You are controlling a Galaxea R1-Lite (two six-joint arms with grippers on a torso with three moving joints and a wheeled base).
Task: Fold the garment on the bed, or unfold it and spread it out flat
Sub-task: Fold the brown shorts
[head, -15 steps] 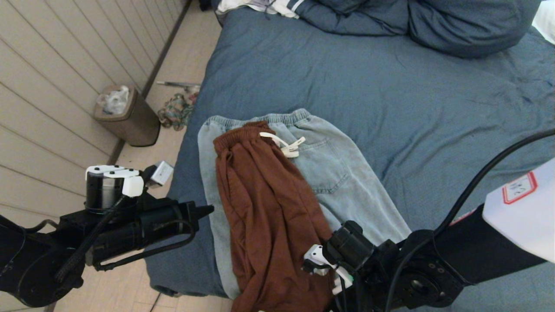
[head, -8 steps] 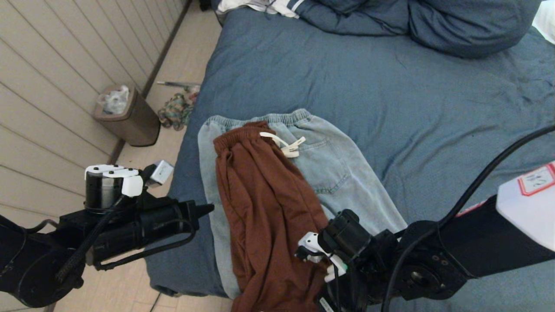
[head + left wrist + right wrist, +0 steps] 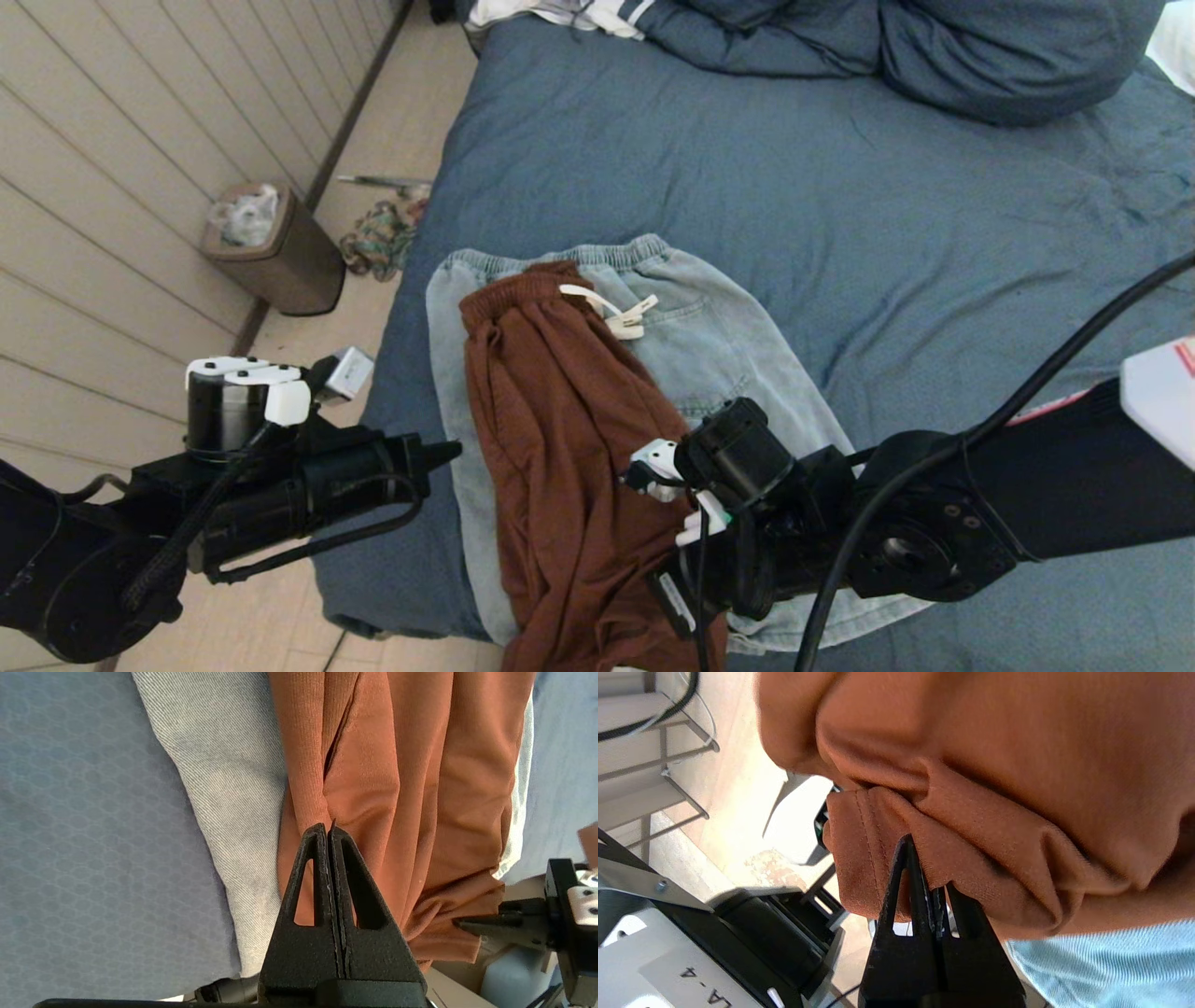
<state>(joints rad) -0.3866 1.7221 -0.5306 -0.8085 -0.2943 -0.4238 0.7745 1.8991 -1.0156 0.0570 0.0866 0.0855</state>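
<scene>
Comparing with a second ago, the right gripper [image 3: 934, 891] has been carried farther from the near edge and slightly left, its jaws pressed together on the hem of the rust-brown trousers [image 3: 560, 448], so that the near end is being drawn up over the rest. A fold appears to be under way. The trousers lie on pale denim trousers [image 3: 738, 355] at the near-left part of the bed [image 3: 840, 187]. The left gripper [image 3: 329, 833] is parked at the bed's left edge, fingers closed on nothing. On the floor at far left, a brown bin [image 3: 280, 252] is seen holding crumpled pale rubbish.
</scene>
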